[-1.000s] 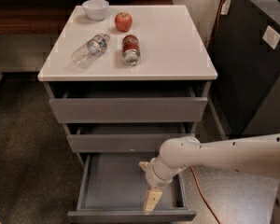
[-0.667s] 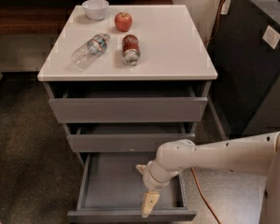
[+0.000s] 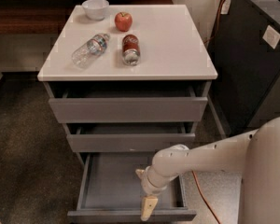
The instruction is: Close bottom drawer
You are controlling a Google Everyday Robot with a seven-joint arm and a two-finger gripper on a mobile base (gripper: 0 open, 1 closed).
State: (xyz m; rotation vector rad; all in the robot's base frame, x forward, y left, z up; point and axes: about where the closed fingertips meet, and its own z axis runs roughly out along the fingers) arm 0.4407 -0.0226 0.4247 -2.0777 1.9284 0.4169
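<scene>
The bottom drawer [image 3: 112, 183] is the lowest of three grey drawers and stands pulled far out, its shallow grey box showing nothing inside. Its flat front [image 3: 130, 215] runs along the lower frame edge. My white arm reaches in from the right. My gripper [image 3: 147, 208] hangs over the drawer's front right part, a cream fingertip [image 3: 148, 209] pointing down across the front panel in view. A second finger [image 3: 140, 173] sticks out to the left higher up.
The white cabinet top [image 3: 177, 45] holds a white bowl [image 3: 95, 8], a red apple [image 3: 123, 21], a lying plastic bottle [image 3: 89, 50] and a lying can [image 3: 130, 49]. The top drawer [image 3: 128, 108] and middle drawer [image 3: 130, 142] stand slightly out. A dark cabinet [image 3: 252, 55] stands right; an orange cable [image 3: 200, 195] lies on the floor.
My gripper has moved a little down. The bottom drawer looks as far out as before.
</scene>
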